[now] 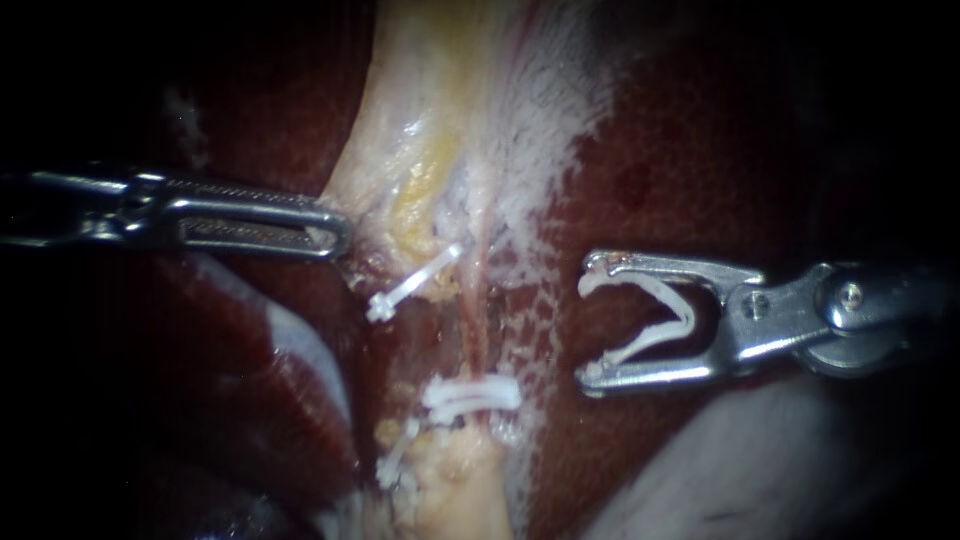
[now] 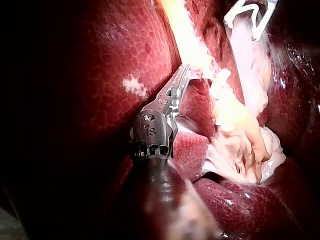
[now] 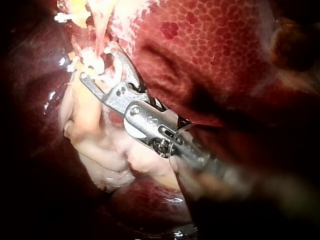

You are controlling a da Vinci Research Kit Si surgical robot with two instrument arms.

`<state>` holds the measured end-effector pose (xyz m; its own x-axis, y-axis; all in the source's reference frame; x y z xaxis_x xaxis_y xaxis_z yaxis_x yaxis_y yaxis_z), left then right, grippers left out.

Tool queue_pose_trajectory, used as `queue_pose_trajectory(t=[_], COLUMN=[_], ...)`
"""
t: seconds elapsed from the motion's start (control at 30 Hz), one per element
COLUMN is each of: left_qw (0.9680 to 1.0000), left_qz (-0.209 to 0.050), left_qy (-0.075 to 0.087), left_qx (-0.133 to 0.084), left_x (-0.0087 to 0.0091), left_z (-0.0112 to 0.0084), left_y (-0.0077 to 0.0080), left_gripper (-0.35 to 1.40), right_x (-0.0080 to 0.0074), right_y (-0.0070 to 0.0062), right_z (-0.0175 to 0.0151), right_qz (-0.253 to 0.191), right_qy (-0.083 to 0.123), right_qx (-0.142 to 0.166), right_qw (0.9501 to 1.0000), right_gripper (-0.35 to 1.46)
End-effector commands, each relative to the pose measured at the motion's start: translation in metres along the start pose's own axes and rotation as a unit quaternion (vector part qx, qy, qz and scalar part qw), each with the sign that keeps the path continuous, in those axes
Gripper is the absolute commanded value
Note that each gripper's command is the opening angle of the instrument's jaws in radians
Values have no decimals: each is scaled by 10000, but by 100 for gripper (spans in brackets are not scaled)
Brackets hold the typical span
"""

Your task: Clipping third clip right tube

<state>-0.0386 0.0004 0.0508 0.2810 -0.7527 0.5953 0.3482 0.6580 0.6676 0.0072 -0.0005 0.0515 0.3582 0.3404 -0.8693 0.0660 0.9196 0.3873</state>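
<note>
At the right of the endoscope view, nearest the camera, the right instrument (image 1: 585, 332) reaches in over dark red liver (image 1: 680, 170). Its jaws stand spread wide, and an open white clip (image 1: 688, 318) sits between them, seated against both, with its mouth facing the middle of the frame. This loaded clip is well apart from the right tube (image 1: 478, 310), touching neither the tube nor the tissue around it.

From the left edge comes the left instrument (image 1: 335, 235). Its jaws are pressed together on the edge of the pale tissue (image 1: 400, 150), which pulls toward their tips.

Deeper, at the centre, the right tube runs as a thin reddish strand from upper to lower frame. A pair of white clips (image 1: 470, 395) lies across it at lower centre. A slanted clip (image 1: 415, 282) sits just left of the tube, higher up, below the left instrument's tip.
</note>
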Motion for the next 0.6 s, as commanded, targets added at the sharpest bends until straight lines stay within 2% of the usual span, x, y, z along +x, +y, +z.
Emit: queue_pose_trajectory(t=[0.03,0.13,0.33,0.47,0.6], left_qw=[10000,10000,10000,10000,9999], left_qz=[-1,-10,-40,-66,-99], left_qy=[-2,1,10,21,-28], left_qx=[-1,9,31,-6,-46], left_x=[-1,-4,-15,-23,-32], left_z=[-1,-5,-22,-37,-57], left_y=[-1,-2,-4,-6,-12], left_gripper=[-35,-35,-35,-35,-35], right_x=[0,-2,-14,-23,-27], right_y=[0,-1,-7,-11,-10], right_z=[0,2,20,36,52], right_qz=[0,-39,199,393,787], right_qy=[0,-2,0,-2,5], right_qx=[0,0,38,57,174], right_qw=[10000,10000,9998,9992,9967], right_gripper=[60,60,60,60,58])
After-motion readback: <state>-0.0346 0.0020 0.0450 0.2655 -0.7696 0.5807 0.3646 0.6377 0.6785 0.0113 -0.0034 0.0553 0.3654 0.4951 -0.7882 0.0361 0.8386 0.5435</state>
